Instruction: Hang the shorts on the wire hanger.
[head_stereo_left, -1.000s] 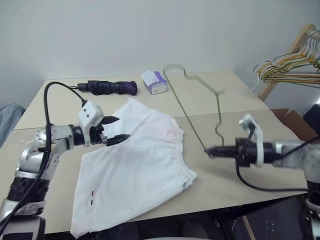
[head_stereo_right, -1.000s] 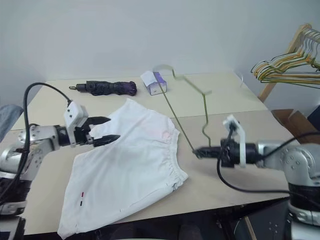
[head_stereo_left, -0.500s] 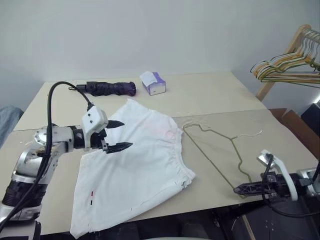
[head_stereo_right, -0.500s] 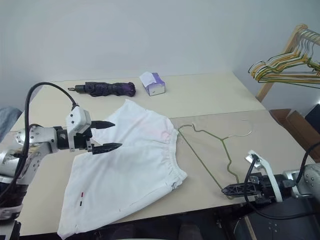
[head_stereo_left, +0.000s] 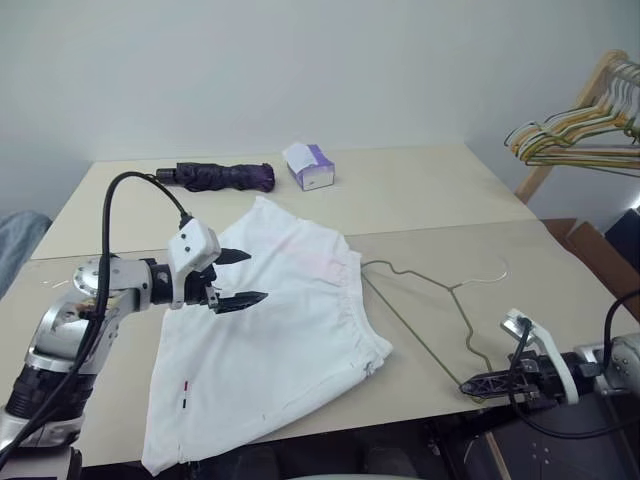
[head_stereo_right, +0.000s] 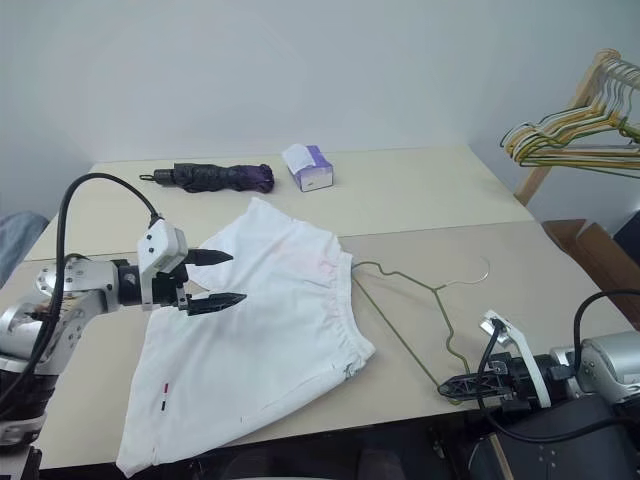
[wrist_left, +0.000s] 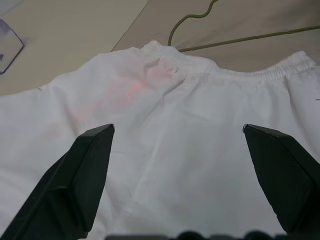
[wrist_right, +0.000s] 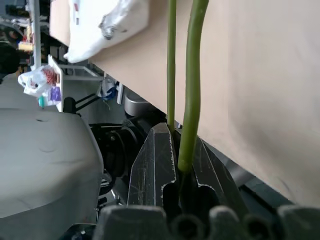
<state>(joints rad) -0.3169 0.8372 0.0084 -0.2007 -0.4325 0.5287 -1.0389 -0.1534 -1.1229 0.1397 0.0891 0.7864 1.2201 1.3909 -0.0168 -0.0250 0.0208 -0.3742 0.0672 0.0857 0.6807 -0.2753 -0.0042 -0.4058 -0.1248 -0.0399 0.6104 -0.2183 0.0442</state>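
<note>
Shorts (head_stereo_left: 270, 330) lie flat on the counter (head_stereo_left: 420, 190), unhung. Right pincer (head_stereo_right: 450, 387) clamps the wire hanger (head_stereo_left: 430, 310) just beside their waistband; left pincer (head_stereo_left: 240, 278) hovers released above them.

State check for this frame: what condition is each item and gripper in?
shorts: spread flat on the table, not on the hanger
wire hanger: lying flat on the table beside the waistband, one corner gripped
right gripper: shut on the wire hanger at the table edge
left gripper: open, over the shorts
umbrella: folded shut, lying flat
tissue box: tissue sticking out
</note>
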